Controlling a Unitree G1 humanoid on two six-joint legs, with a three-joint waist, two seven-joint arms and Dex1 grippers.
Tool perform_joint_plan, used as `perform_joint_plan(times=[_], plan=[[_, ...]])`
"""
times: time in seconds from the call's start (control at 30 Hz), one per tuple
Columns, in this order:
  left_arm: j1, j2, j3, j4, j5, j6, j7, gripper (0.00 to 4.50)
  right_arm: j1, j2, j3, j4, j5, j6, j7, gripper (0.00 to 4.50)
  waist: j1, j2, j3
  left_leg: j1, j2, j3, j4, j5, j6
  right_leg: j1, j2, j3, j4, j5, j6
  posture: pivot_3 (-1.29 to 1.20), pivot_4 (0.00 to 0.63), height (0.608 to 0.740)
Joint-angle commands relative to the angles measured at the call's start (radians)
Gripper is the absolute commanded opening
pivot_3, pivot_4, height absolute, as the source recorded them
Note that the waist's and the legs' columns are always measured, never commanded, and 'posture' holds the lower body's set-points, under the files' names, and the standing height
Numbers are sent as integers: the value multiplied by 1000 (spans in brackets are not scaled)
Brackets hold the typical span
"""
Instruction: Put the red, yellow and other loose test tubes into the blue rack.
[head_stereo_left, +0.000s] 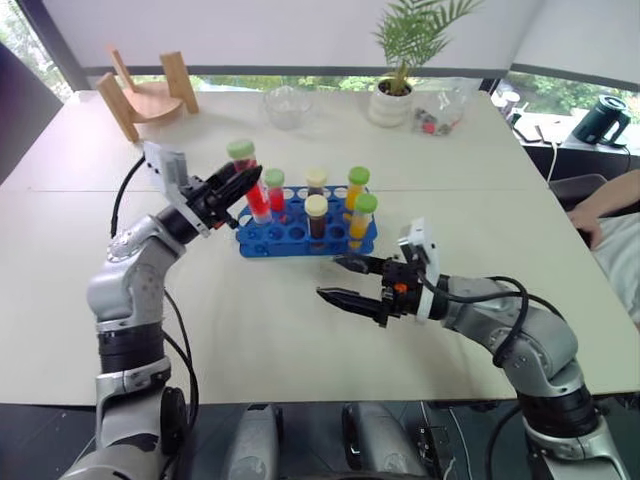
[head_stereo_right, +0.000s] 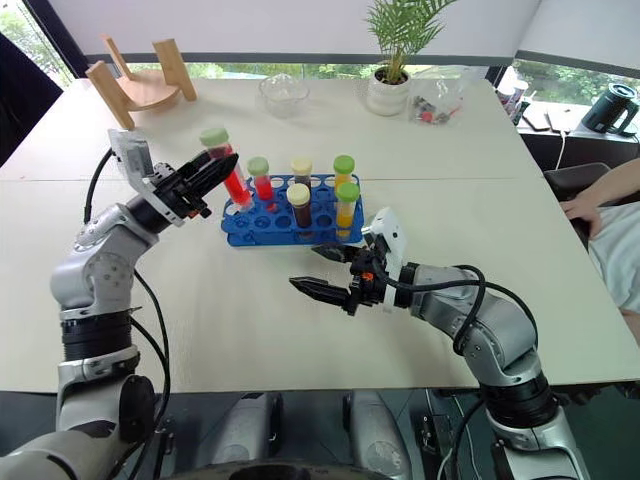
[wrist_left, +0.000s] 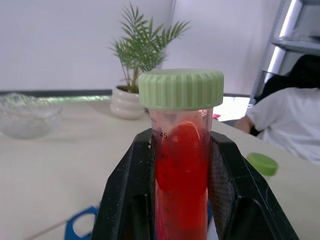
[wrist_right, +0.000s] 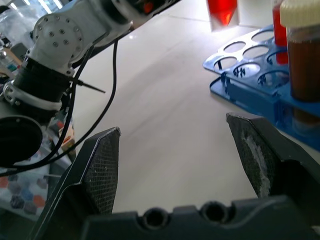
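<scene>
A bright office or meeting room set up for lab-style practice. A wide pale counter (head_stereo_left: 300, 330) fills the frame, with windows showing greenery along the top edge. At top centre stands a potted palm (head_stereo_left: 398, 60) beside a glass bowl (head_stereo_left: 287, 105); a wooden stand (head_stereo_left: 148, 92) sits upper left, a kettle (head_stereo_left: 603, 120) upper right. A blue rack (head_stereo_left: 300, 235) of capped sample tubes occupies the middle.

A potted palm (head_stereo_left: 398, 70) is standing at the far edge of the white table (head_stereo_left: 300, 320), with a glass bowl (head_stereo_left: 288, 105) beside it. A wooden stand (head_stereo_left: 145, 95) is sitting at the far left. A person's arm (head_stereo_left: 605, 210) is resting at the right edge.
</scene>
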Motion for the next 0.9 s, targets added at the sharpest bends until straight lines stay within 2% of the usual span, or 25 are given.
perform_joint_plan(times=[0.03, 0.33, 0.67, 0.9], plan=[[16, -17, -54, 23, 24, -89, 11, 818, -34, -17, -25, -21, 16, -3, 17, 3738, 0, 0, 0, 0, 0, 0, -1, 0, 0, 0, 1, 0, 0, 0, 0, 0, 150, 740], [62, -7, -149, 59, 61, -158, 9, 818, -13, -18, -6, -17, -44, -40, -5, 3738, 2, 0, 0, -2, 1, -1, -2, 0, 0, -1, 1, -1, -3, 0, -1, 0, 150, 740], [96, 31, -180, 99, 82, -217, 7, 818, -9, 13, 0, -9, -78, -76, -33, 3738, 2, 0, 0, -1, 1, -1, -2, 0, 0, 0, 1, -1, -5, 0, -1, 0, 150, 740], [80, 22, -209, 134, 97, -263, 15, 818, -9, 19, 10, -6, -91, -86, -14, 3738, 1, 1, 0, -1, 1, 0, -2, 0, 0, 0, 1, -1, -6, 0, -1, 0, 150, 740]])
